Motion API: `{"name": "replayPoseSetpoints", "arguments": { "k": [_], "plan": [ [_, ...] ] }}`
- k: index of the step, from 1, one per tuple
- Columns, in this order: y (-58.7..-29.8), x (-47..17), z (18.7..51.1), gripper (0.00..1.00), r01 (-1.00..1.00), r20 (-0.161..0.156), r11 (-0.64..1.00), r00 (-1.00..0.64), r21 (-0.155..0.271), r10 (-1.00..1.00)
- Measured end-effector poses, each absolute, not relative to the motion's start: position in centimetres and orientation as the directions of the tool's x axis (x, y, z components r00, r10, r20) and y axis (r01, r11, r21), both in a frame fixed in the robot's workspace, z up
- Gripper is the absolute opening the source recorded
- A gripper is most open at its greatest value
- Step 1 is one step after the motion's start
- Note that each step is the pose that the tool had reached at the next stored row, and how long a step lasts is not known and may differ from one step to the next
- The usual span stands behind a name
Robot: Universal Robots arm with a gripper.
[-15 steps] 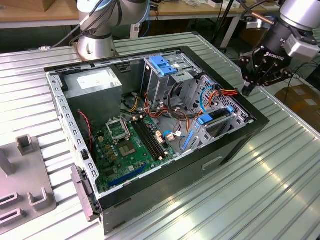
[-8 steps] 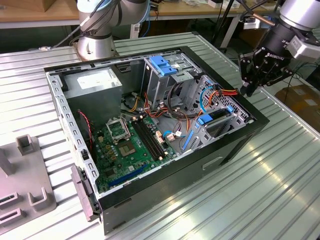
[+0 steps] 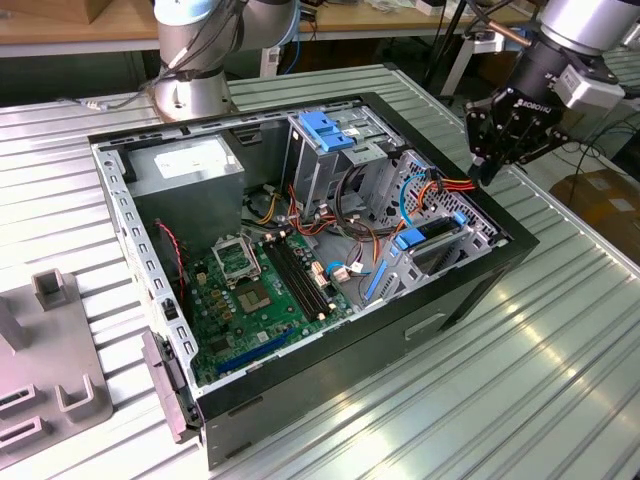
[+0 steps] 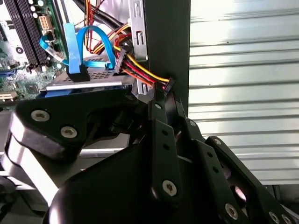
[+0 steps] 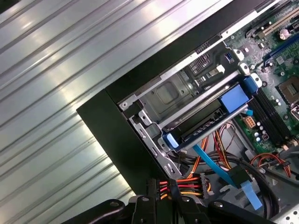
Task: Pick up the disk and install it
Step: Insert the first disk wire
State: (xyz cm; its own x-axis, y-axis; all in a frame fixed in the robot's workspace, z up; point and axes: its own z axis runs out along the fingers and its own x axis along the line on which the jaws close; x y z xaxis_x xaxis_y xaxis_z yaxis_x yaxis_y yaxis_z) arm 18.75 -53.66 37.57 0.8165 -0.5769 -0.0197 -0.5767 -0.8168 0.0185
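Sitting in a bay at the corner of the case (image 3: 470, 300), the disk (image 5: 201, 127) shows as a dark slab between bright blue rails. In the exterior view it is right of centre, just inside the case's right-hand wall. It lies level with the metal cage around it, and nothing holds it. To my eye the pick-up and the slide into the bay are already done. Whether it is pushed fully home and latched, I cannot tell.

A blue data cable (image 5: 219, 170) loops just beside the disk, and a bundle of red, yellow and black power leads (image 5: 187, 184) runs past the bay's end. Whether either plug is seated in the disk is hidden, so cabling may be what is left, if it counts as part of the install.

The gripper (image 3: 488, 165) hangs at the exterior view's upper right, above the case's right-hand edge and close to the power leads, apart from the disk. It is slightly open; I cannot tell whether it is pinching a lead.

Further out, the motherboard (image 3: 260, 290) fills the case floor at frame centre. A blue bracket (image 3: 325, 130) tops the tall cage at upper centre. The case rests on a ribbed metal table (image 3: 560, 380).
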Motion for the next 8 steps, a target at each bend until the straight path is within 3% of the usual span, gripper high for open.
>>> {"name": "replayPoseSetpoints", "arguments": {
  "k": [8],
  "plan": [
    [-53.36,19.06,37.22,0.24,-0.588,-0.015,-0.809,0.809,0.022,-0.588]
  ]
}}
